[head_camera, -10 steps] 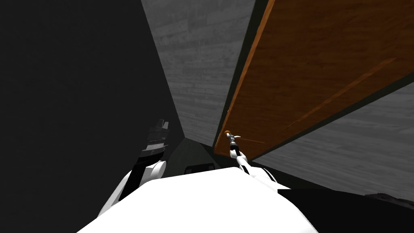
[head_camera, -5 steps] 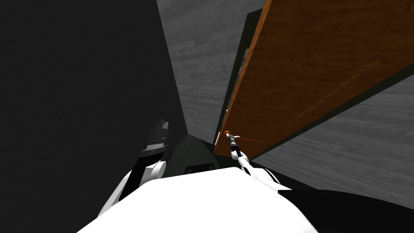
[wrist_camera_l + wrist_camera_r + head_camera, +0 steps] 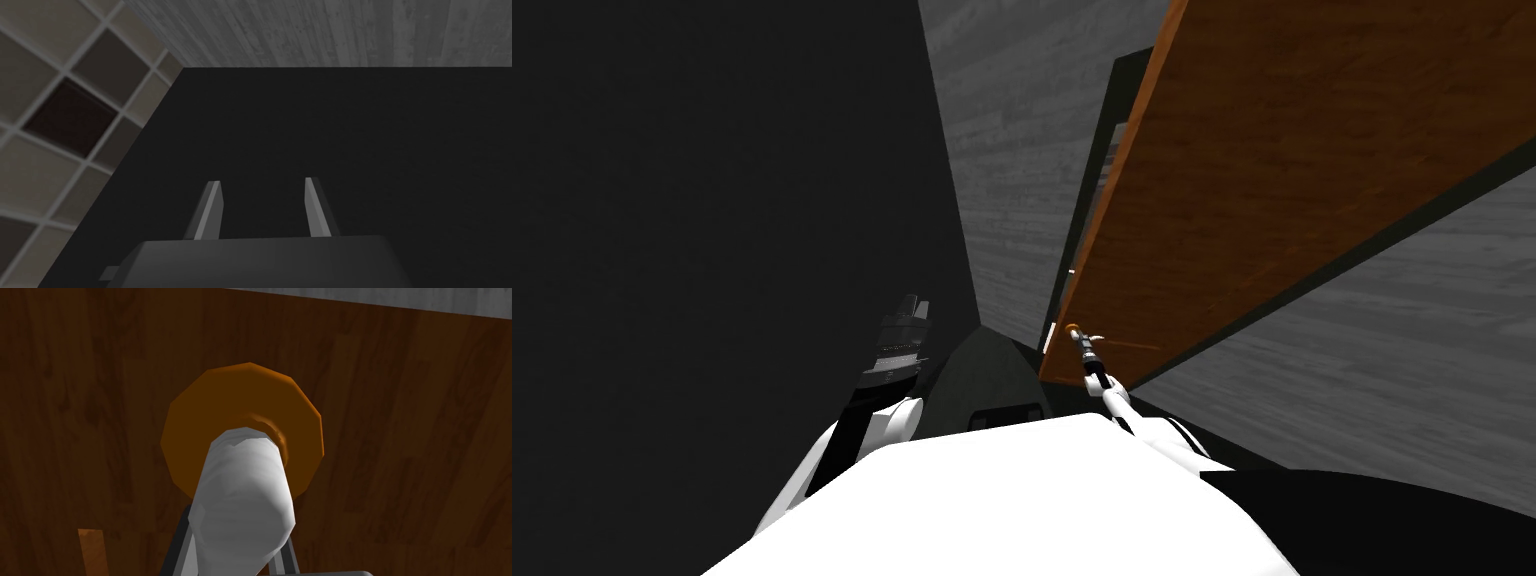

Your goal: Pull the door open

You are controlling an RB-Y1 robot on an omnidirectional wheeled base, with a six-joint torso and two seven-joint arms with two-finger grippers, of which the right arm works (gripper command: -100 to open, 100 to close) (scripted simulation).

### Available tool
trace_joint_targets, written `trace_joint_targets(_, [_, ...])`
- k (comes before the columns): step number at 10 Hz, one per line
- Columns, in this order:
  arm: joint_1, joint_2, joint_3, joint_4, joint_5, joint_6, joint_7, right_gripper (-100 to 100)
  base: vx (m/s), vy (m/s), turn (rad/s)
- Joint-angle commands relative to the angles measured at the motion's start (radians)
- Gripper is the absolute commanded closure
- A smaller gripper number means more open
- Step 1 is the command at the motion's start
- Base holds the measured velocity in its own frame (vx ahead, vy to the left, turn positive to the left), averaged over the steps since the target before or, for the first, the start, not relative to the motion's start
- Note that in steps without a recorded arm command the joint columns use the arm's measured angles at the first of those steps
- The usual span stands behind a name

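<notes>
**Right gripper (image 3: 235, 550) clamped on the handle (image 3: 245, 488), door (image 3: 1292, 170) ajar, pull under way**

Right gripper closed, both blades pressed against the sides of the pale grey handle, which sticks out of a round orange plate (image 3: 200, 418) on the brown wood-grain door. From the head view, my hand (image 3: 1084, 345) sits at the door's low corner, close to its free edge. That edge stands a little off the dark door frame (image 3: 1112, 110), with a narrow gap showing between the two.

So I judge the grasp done and the opening begun, but far from finished — the gap looks too slim to count as an open door.

Left gripper (image 3: 262, 200) is on the far side of my chest from the door, well apart from it. Its fingers (image 3: 207, 215) are spread with nothing between them, pointing at a flat dark wall (image 3: 712, 250).

What the next move calls for, as I read it:
- draw the handle back towards me along an arc about the door's hinged edge, not in a straight line
- hold the squeeze firm, since the handle is rounded and smooth and could slide out of thin blades
- let my wrist turn as the door swings — and give the free edge room to clear my body.
</notes>
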Motion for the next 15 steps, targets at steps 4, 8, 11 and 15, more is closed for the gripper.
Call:
trace_joint_targets(4, [0.015,-0.027,0.050,0.002,0.031,-0.042,-0.058,100,-0.239,-0.034,0.093])
trace_joint_targets(8, [0.024,-0.038,0.073,0.000,0.045,-0.057,-0.085,100,-0.201,-0.079,0.074])
trace_joint_targets(11, [0.008,-0.031,0.080,0.016,0.058,-0.061,-0.089,100,-0.207,-0.079,0.115])
trace_joint_targets(15, [-0.023,-0.022,0.087,0.045,0.076,-0.070,-0.090,100,-0.203,-0.082,0.143])
